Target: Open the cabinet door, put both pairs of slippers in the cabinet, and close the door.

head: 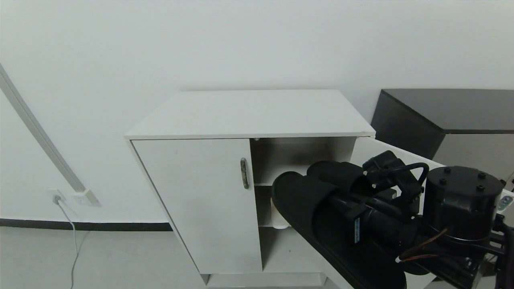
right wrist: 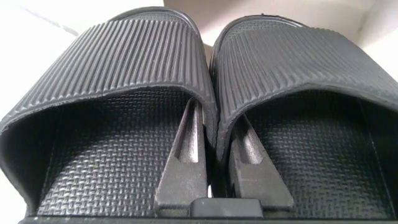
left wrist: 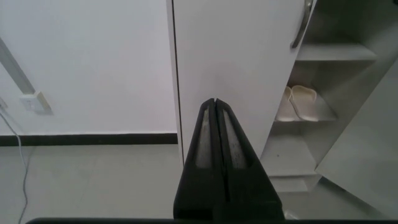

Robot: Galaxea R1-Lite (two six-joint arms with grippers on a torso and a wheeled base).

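The right tool point(right wrist: 216, 115) has one finger point(right wrist: 183, 162) inside each of the black slippers point(head: 305, 196), reaching in under the ribbed straps; it is pinched narrow on the two inner walls pressed between its fingers, so the pair hangs as one bundle. The bundle is in front of the open right half of the cabinet point(head: 249, 112), toes towards the shelves, not yet inside. The left tool point(left wrist: 215, 106) is closed flat on itself with nothing in it, low on the left, near the closed left door point(head: 196, 200) with its handle point(head: 244, 173).

The black slippers look like light, soft foam or rubber; the soles will probably flex and droop at the free end, and the textured footbeds should keep the fingers from sliding. The paired inner walls beneath the straps seem the right place to hold, since one pinch carries both. The toes are likely to meet a shelf edge first and bend rather than break.

The right door point(head: 367, 154) stands swung out to the right. On the middle shelf point(left wrist: 326, 115) the pale slippers point(left wrist: 301, 102) lie side by side, toes inward. By my reading the black pair belongs on the shelf above them or the level below.
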